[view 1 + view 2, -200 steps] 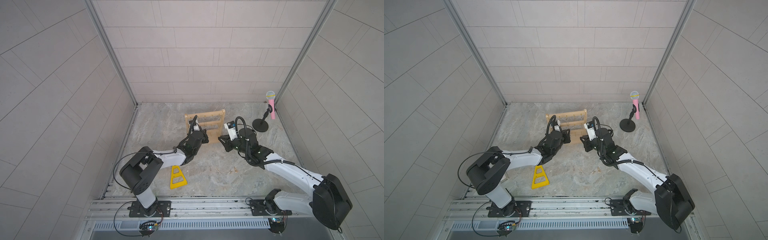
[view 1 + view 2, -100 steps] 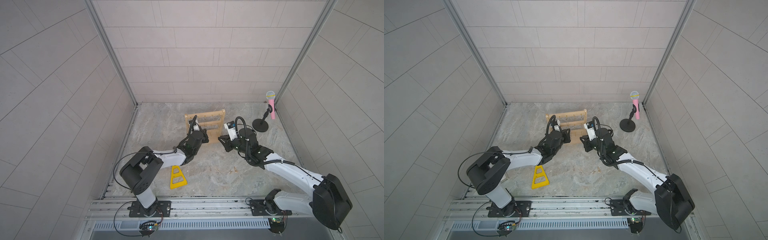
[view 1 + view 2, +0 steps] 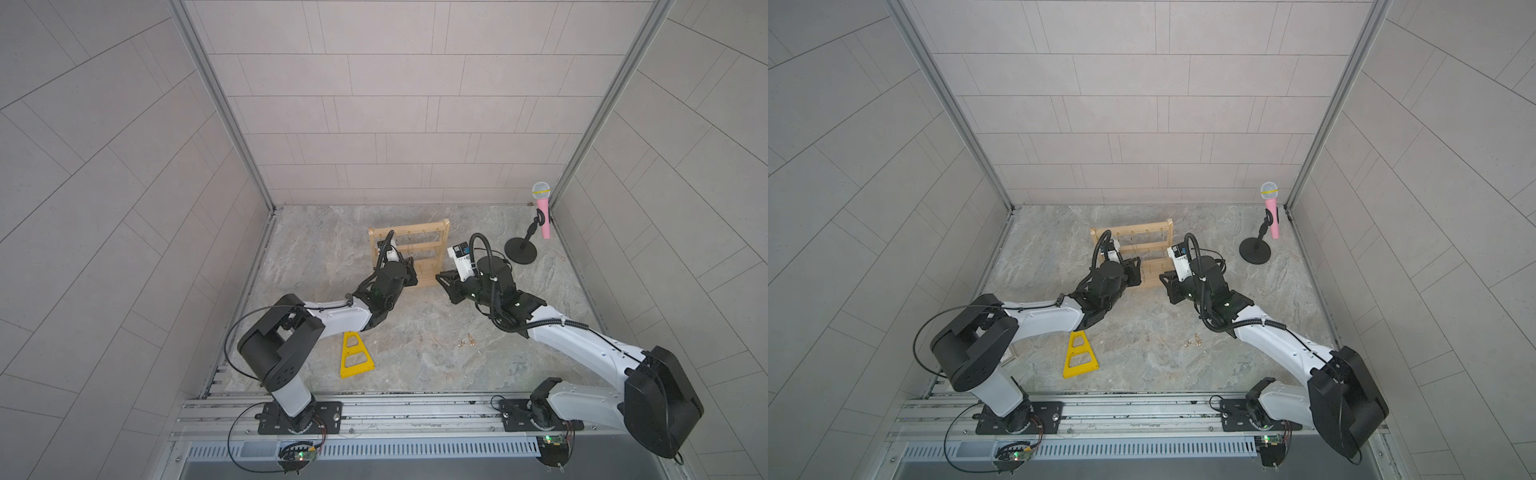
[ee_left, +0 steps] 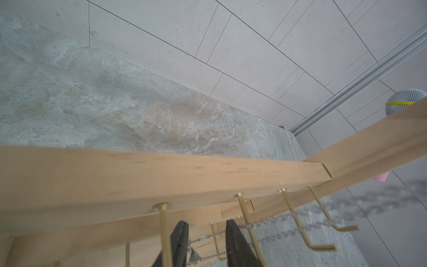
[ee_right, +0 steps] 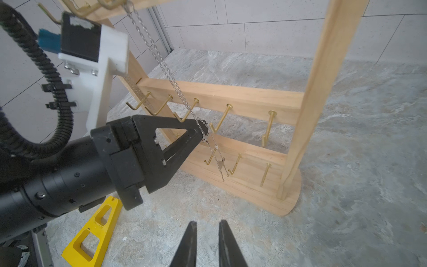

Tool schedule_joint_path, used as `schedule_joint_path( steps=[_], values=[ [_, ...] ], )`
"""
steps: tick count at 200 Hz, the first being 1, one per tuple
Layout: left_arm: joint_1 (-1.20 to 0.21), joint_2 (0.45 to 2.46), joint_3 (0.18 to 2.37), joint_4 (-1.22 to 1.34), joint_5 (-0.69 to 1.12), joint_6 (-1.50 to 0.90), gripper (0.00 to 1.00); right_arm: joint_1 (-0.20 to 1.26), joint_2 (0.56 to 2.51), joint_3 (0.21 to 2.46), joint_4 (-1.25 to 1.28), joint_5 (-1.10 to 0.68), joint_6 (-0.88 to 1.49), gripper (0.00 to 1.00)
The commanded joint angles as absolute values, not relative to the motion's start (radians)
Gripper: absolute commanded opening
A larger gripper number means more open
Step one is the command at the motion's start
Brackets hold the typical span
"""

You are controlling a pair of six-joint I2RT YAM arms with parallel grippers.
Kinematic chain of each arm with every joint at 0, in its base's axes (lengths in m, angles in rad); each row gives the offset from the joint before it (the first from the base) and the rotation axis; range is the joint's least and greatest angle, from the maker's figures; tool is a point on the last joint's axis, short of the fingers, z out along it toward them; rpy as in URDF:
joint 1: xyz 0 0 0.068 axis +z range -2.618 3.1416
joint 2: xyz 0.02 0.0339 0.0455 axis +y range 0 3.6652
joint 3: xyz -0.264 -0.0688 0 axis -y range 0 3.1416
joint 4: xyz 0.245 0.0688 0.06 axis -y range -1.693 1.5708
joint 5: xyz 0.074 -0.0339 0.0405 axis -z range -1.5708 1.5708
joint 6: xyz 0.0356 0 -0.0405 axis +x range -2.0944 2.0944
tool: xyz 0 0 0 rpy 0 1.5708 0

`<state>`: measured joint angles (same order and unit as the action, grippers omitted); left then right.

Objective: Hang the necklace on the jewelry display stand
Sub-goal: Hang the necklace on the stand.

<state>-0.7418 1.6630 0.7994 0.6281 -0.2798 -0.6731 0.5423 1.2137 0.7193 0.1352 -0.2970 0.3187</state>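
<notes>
In both top views neither arm has visibly shifted over the last second. The thin silver chain necklace [image 5: 171, 77] hangs from the top bar of the pale wooden 3-bar jewelry display stand [image 5: 242, 94], starting at the frame's upper left. The left gripper [image 4: 205, 225] stands parted around the chain without pinching it, so the hang looks done. The right gripper [image 5: 206, 223], bottom centre, is narrowly apart and empty. The mottled grey stone tabletop [image 3: 415, 353] sits between pale tiled walls [image 3: 395, 104].

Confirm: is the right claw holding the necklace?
No, in the right wrist view the right claw has nothing between its jaws, and the necklace hangs on the jewelry display stand beside the left claw.
</notes>
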Motion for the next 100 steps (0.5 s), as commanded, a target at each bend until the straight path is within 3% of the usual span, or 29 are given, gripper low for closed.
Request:
schedule_joint_path(
  steps=[1, 16, 58, 100],
  values=[
    [-0.741, 1.674, 0.837, 0.646, -0.311, -0.674, 0.34, 0.538, 1.214, 0.713, 0.153, -0.302, 0.322, 0.21],
    [-0.74, 1.682, 0.838, 0.647, -0.314, -0.677, 0.34, 0.54, 1.214, 0.713, 0.155, -0.305, 0.322, 0.21],
    [-0.748, 1.652, 0.807, 0.635, -0.328, -0.698, 0.21, 0.539, 1.216, 0.713, 0.16, -0.306, 0.323, 0.21],
    [-0.764, 1.58, 0.787, 0.592, -0.326, -0.681, 0.18, 0.539, 1.223, 0.716, 0.164, -0.322, 0.325, 0.21]
  ],
)
